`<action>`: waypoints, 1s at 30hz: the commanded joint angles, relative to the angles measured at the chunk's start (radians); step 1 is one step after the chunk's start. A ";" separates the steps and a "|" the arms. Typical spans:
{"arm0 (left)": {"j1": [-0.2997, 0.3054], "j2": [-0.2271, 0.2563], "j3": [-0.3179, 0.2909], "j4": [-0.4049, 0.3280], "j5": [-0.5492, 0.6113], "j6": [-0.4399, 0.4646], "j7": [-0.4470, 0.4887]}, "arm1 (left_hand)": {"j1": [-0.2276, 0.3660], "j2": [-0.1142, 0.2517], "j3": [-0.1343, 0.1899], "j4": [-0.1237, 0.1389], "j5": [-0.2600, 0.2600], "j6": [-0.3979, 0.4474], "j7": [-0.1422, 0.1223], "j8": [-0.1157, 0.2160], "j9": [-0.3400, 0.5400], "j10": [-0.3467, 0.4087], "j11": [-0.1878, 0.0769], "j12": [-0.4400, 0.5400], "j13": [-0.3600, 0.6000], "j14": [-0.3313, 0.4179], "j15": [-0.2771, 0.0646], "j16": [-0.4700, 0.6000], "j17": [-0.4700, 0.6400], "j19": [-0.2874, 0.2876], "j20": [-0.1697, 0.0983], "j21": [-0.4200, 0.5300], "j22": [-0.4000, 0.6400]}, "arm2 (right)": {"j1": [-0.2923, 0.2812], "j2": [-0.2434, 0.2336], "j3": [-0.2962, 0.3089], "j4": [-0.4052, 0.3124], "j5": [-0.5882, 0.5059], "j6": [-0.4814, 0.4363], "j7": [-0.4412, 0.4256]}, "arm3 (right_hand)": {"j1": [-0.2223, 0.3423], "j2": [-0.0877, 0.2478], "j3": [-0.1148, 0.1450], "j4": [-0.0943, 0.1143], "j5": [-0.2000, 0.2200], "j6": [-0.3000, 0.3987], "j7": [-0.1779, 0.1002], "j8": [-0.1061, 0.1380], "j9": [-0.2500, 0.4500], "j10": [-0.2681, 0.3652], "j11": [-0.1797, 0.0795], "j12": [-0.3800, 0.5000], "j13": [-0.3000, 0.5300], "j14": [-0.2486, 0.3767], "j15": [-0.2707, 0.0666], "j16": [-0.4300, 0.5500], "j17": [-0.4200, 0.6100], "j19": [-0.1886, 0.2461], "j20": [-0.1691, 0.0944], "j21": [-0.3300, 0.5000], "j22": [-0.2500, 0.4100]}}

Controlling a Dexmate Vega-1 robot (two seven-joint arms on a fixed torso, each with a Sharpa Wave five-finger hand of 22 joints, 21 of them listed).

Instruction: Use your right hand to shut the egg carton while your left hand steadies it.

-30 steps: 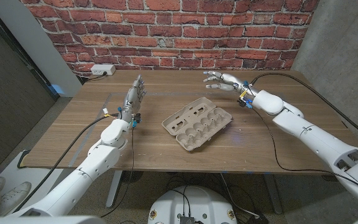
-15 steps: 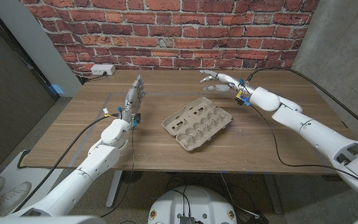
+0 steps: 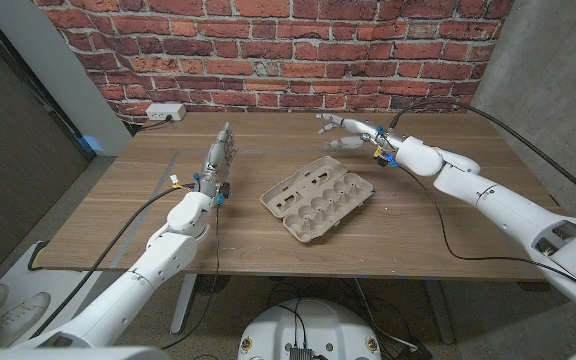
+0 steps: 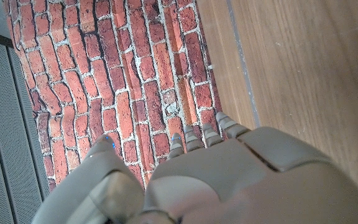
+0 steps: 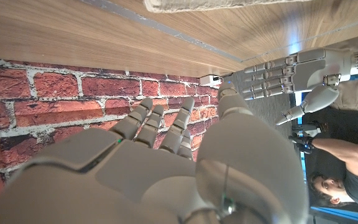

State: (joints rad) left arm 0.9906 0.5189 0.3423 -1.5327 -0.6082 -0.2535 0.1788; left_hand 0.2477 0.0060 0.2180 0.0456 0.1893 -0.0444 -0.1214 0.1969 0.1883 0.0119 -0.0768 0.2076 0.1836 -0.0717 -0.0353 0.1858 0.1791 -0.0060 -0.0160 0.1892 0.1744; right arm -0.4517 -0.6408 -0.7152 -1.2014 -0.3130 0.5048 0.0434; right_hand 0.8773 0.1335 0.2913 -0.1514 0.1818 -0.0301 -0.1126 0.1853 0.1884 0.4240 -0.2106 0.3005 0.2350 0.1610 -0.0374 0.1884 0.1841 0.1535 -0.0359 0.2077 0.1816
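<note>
At table centre, the egg carton (image 3: 317, 196) lies fully open, untouched. The right hand (image 3: 340, 131) hovers beyond it, fingers spread, holding nothing. The left hand (image 3: 219, 158) stands apart, apparently empty too. Both steadying and closing remain outstanding.

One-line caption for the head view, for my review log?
Open egg carton lies mid-table; the left hand stands beside it, the right hand hovers behind it, both empty.
</note>
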 commanded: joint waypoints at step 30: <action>-0.031 -0.030 0.012 0.034 0.020 0.005 0.037 | -0.003 0.016 -0.003 0.008 0.005 0.007 0.001 0.001 0.001 0.001 -0.003 0.001 0.006 -0.012 -0.031 -0.001 0.003 0.003 -0.012 0.007 0.003 | 0.179 0.093 -0.193 0.184 -0.233 -0.045 -0.107 | 0.035 0.008 0.002 -0.003 0.006 0.027 -0.010 0.019 0.003 0.045 -0.006 0.025 0.010 0.020 -0.163 0.005 -0.001 0.019 -0.058 0.006 0.004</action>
State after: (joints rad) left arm 0.9659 0.4900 0.3530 -1.5031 -0.5921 -0.2526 0.2096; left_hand 0.2496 0.0187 0.2153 0.0484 0.1893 -0.0354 -0.1233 0.1969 0.1862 0.0118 -0.0768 0.2076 0.1836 -0.0755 -0.0391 0.1858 0.1791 -0.0055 -0.0162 0.1892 0.1743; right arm -0.3248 -0.5780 -0.8580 -1.0940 -0.5266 0.4353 -0.0578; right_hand 0.9037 0.1413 0.2912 -0.1516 0.1818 -0.0087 -0.1232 0.1967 0.1883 0.4619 -0.2164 0.3160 0.2400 0.1753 -0.0410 0.1925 0.1814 0.1674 -0.0359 0.2076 0.1840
